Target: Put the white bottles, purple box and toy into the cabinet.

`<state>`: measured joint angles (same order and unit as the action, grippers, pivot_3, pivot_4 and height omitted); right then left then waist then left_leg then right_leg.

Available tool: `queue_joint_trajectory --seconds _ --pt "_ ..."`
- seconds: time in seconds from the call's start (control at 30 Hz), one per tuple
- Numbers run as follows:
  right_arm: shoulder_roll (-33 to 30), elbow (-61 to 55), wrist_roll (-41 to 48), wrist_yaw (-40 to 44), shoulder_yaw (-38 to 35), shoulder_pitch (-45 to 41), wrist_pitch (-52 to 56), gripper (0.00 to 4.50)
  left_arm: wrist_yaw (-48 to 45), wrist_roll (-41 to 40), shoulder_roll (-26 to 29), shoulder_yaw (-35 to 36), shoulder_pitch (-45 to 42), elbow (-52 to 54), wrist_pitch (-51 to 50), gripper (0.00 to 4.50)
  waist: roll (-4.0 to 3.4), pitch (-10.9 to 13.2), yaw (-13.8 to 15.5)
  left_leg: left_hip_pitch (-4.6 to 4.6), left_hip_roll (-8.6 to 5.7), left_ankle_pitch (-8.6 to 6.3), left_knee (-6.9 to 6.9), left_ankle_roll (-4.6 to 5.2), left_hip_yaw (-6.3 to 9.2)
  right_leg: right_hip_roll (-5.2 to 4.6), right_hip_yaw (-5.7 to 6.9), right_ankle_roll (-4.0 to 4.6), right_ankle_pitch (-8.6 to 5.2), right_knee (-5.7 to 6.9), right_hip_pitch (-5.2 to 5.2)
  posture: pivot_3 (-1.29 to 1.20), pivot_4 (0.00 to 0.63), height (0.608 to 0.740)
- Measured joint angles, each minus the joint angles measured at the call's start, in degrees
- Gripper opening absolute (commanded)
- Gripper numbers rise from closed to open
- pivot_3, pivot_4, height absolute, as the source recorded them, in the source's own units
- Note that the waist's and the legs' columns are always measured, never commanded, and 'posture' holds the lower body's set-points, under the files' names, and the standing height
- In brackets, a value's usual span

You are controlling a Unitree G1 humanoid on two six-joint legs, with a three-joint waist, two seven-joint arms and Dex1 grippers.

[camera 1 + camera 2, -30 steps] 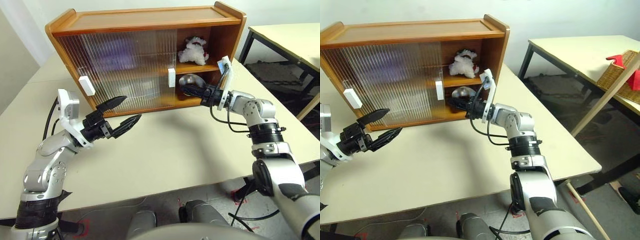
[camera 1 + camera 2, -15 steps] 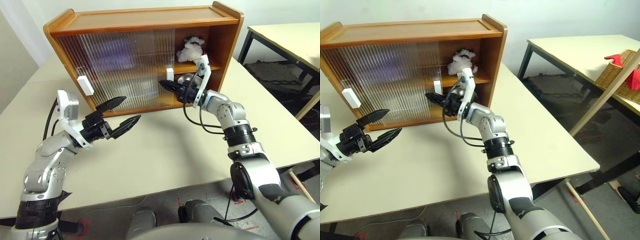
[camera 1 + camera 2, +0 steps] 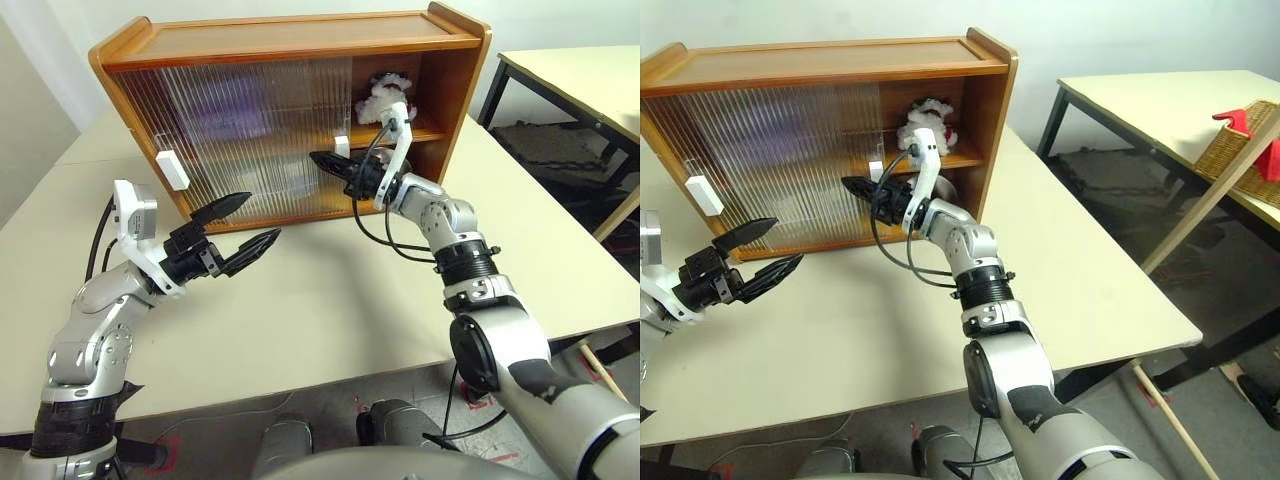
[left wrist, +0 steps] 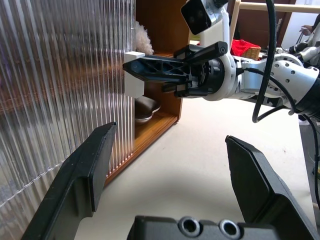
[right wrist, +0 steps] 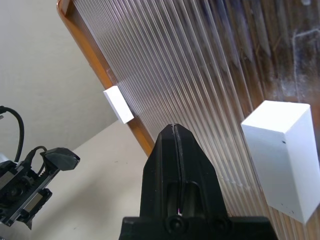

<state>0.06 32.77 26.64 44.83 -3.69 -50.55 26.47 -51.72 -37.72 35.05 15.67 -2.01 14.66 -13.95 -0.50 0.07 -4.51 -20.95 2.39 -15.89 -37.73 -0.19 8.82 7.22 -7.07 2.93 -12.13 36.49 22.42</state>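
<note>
Orange-brown wood of the cabinet already shelters your toy on its upper shelf, purple blur behind the ribbed door, while your clenched right tool nears the handle; left tool released.

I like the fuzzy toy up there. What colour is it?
The toy is fluffy white with bits of red, best seen from the right eye view.

No text, label, brand, number or sign can be read on anything here.
</note>
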Motion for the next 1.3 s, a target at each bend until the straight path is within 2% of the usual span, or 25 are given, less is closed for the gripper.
queue_joint_trajectory --seconds 0.27,0.43,0.73,1.3 --pt "-0.2 1.7 -0.3 -3.5 -0.8 -0.2 -0.5 0.05 -0.4 0.0 0.0 0.0 0.4 0.0 0.4 4.5 0.0 0.0 0.0 -0.01 0.03 0.0 0.0 0.0 0.01 0.0 0.0 0.01 0.0 0.0 0.0 -0.07 0.0 0.74" --pt "-1.2 3.6 -2.4 -6.7 -1.6 -0.3 -4.8 0.05 0.0 0.0 0.0 0.0 0.5 0.1 0.4 4.5 0.0 0.0 0.1 -0.01 0.08 0.0 -0.02 0.0 0.02 -0.02 -0.01 -0.02 0.04 0.0 0.0 -0.07 0.0 0.74" --pt "-1.7 7.4 -3.0 -8.0 -1.8 -1.6 -8.6 0.05 1.0 -0.1 -0.2 -0.3 0.5 1.4 -0.2 4.5 -0.01 0.0 0.9 -0.01 0.03 0.03 -0.14 0.02 0.26 -0.09 -0.04 -0.05 0.29 0.0 -0.06 -0.07 0.0 0.74" --pt "-4.8 7.6 -2.9 -8.2 -2.1 -1.5 -9.5 0.05 1.0 -0.1 -0.2 -0.3 0.5 1.4 -0.2 4.5 -0.02 0.0 1.7 -0.1 -0.07 -0.02 -0.14 -0.08 0.3 -0.4 -0.02 -0.03 0.31 0.0 -0.05 -0.08 0.0 0.74"
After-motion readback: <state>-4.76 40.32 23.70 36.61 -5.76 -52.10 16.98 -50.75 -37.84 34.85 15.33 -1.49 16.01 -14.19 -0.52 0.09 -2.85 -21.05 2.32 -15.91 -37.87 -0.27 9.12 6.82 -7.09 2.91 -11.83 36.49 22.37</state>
